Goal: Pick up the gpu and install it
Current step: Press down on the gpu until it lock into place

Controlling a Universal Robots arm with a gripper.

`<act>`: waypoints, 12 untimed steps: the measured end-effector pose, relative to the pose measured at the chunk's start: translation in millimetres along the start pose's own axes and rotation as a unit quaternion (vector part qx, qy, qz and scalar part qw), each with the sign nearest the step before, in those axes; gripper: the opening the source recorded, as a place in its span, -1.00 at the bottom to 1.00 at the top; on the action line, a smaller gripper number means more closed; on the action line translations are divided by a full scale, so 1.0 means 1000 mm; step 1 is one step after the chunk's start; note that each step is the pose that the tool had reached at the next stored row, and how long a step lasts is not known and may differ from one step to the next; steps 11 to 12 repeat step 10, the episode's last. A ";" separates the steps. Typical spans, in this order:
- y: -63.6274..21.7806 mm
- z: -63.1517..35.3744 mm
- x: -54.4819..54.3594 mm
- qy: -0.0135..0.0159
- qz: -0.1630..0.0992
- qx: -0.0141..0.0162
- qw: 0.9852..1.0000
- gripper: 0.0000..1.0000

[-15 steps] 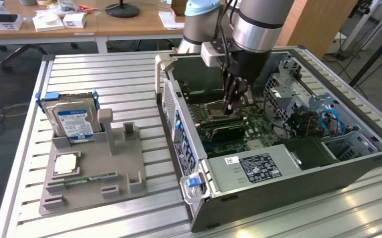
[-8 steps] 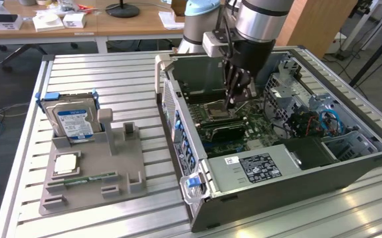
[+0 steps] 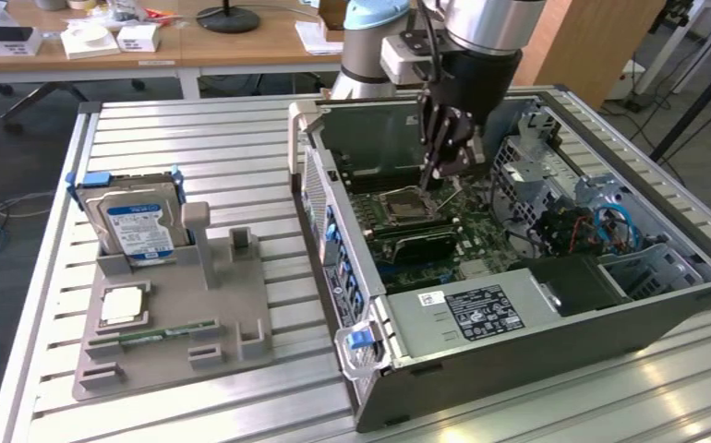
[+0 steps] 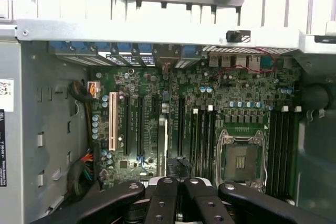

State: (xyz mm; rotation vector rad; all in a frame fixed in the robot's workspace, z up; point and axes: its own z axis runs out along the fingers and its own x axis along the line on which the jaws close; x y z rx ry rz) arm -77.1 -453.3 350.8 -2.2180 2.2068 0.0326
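The gpu [image 3: 420, 244] is a dark card standing on edge among the motherboard's expansion slots, between the CPU socket [image 3: 405, 205] and the power supply [image 3: 479, 309]. In the wrist view the gpu [image 4: 163, 145] appears edge-on as a thin strip running along a slot toward the case's rear wall. My gripper [image 3: 436, 185] hangs inside the open computer case [image 3: 331, 212], a little above the card, pointing down. Its fingers [image 4: 164, 198] are drawn together with nothing visible between them. I cannot tell whether the card is fully seated.
On the exterior view's left, a grey fixture [image 3: 208, 305] holds a hard drive with a blue-white label [image 3: 140, 226], a green memory stick [image 3: 152, 334] and a square chip [image 3: 122, 305]. Drive cages and blue cables [image 3: 608, 226] crowd the case's far side.
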 end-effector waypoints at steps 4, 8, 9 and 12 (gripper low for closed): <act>0.0000 -0.0073 0.000 0.000 0.000 0.000 1.000 -0.80; 0.0000 -0.0073 0.000 0.000 0.000 0.000 1.000 -0.80; 0.0000 -0.0073 0.000 0.000 0.000 0.000 1.000 -0.80; 0.0001 -0.0073 0.000 0.000 0.000 0.000 1.000 -0.80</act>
